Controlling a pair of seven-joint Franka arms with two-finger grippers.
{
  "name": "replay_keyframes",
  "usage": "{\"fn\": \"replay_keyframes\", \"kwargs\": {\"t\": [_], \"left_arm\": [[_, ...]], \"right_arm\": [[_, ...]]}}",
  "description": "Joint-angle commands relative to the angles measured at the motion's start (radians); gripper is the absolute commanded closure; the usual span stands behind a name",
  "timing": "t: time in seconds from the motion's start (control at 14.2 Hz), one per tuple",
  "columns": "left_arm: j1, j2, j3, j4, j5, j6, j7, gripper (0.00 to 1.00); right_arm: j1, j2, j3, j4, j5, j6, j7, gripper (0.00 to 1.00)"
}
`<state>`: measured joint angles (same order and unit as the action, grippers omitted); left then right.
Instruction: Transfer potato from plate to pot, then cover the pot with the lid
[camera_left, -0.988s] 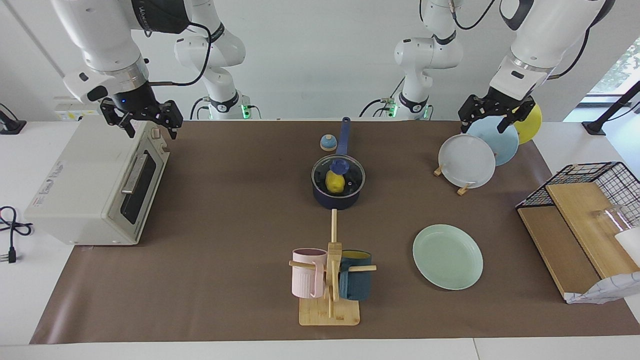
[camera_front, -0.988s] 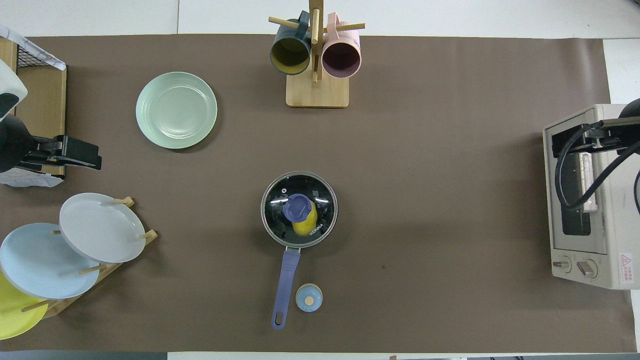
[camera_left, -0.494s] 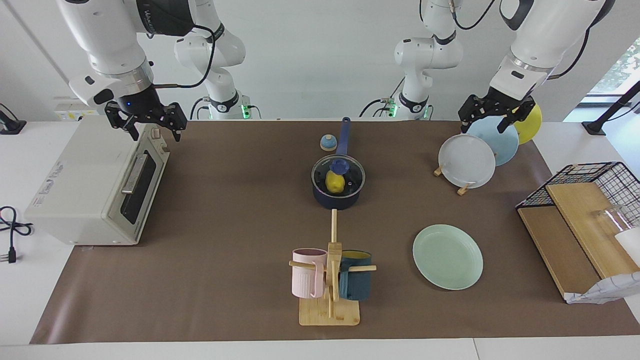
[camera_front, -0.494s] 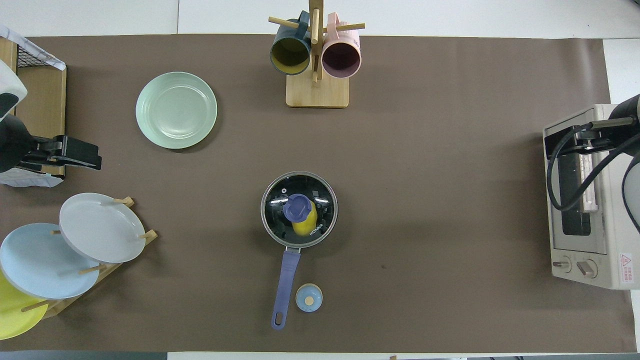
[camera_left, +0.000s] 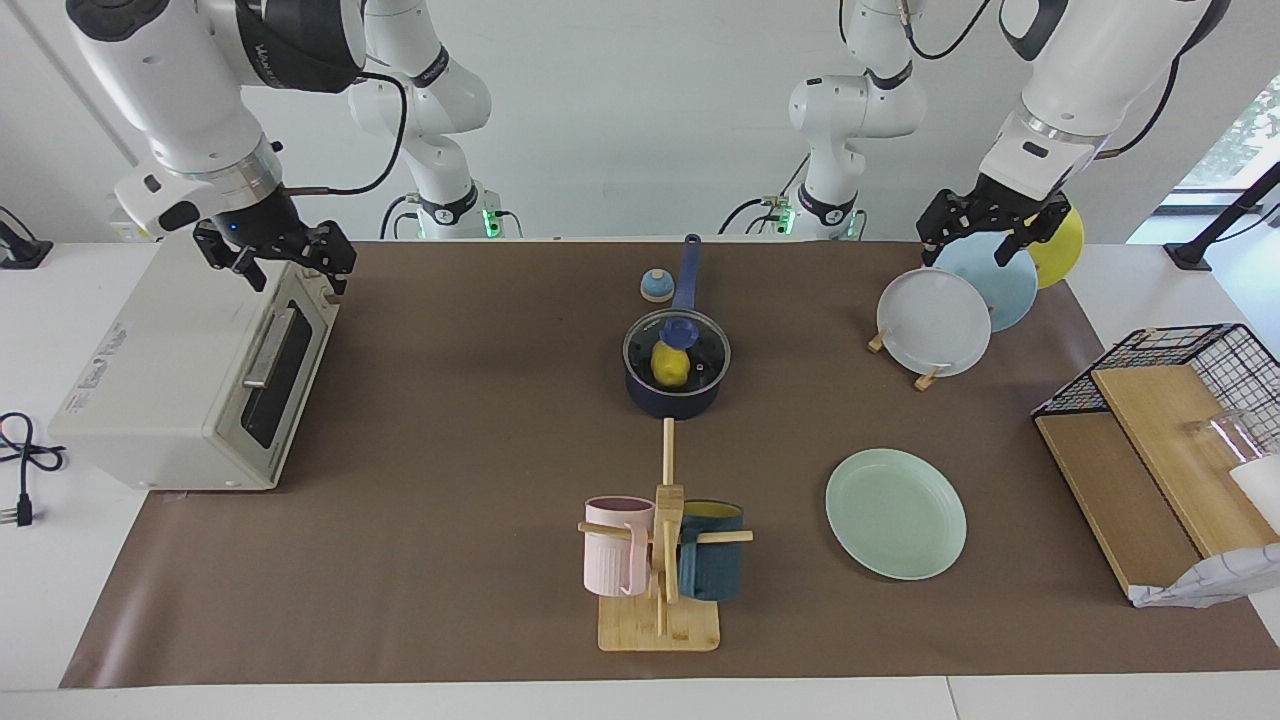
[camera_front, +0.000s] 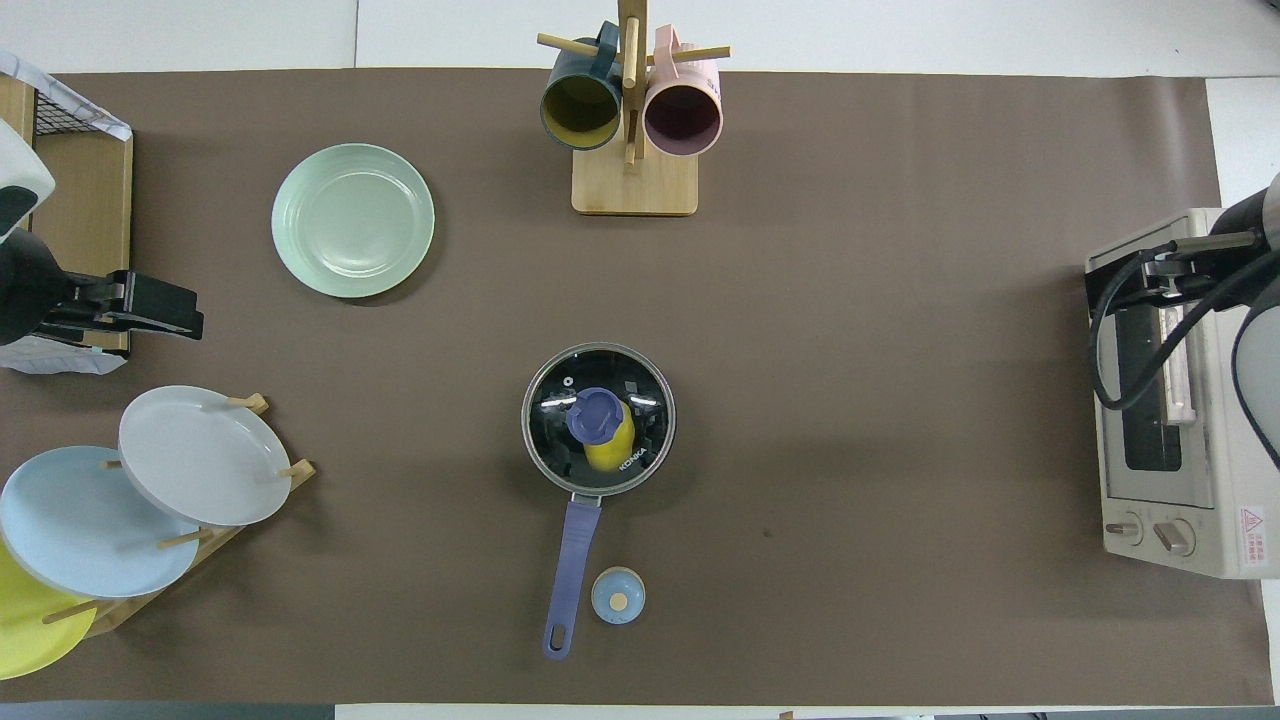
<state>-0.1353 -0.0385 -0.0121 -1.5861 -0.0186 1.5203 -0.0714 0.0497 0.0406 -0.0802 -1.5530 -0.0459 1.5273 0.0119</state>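
The dark blue pot (camera_left: 676, 402) stands mid-table, its handle (camera_front: 573, 560) pointing toward the robots. The yellow potato (camera_left: 670, 368) lies inside it and shows through the glass in the overhead view (camera_front: 612, 452). The glass lid (camera_left: 707, 351) with its blue knob (camera_front: 594, 415) sits on the pot. The mint-green plate (camera_left: 895, 513) is bare and lies farther from the robots, toward the left arm's end (camera_front: 352, 220). My right gripper (camera_left: 277, 257) is open and empty over the toaster oven. My left gripper (camera_left: 985, 238) is open and empty near the plate rack.
A toaster oven (camera_left: 190, 370) stands at the right arm's end. A rack with white, light-blue and yellow plates (camera_left: 935, 320) stands at the left arm's end, beside a wire basket on wooden boards (camera_left: 1170, 420). A mug tree (camera_left: 660, 560) stands farther out. A small bell (camera_left: 656, 285) lies beside the pot's handle.
My right gripper has moved only slightly over the toaster oven. The left arm, pot, lid, potato and plate have not moved.
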Motion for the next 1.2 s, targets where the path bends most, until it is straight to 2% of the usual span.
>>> {"fn": "replay_keyframes", "kwargs": {"t": [0.0,1.13], "left_arm": [[0.005,-0.021,-0.002,-0.026,0.003,0.009,0.001,0.0],[0.005,-0.021,-0.002,-0.026,0.003,0.011,0.001,0.0]], "right_arm": [[-0.002,-0.004,0.016,0.001,0.021,-0.001,-0.016,0.0],[-0.002,-0.008,0.042,0.002,0.023,0.001,-0.085,0.0]]}}
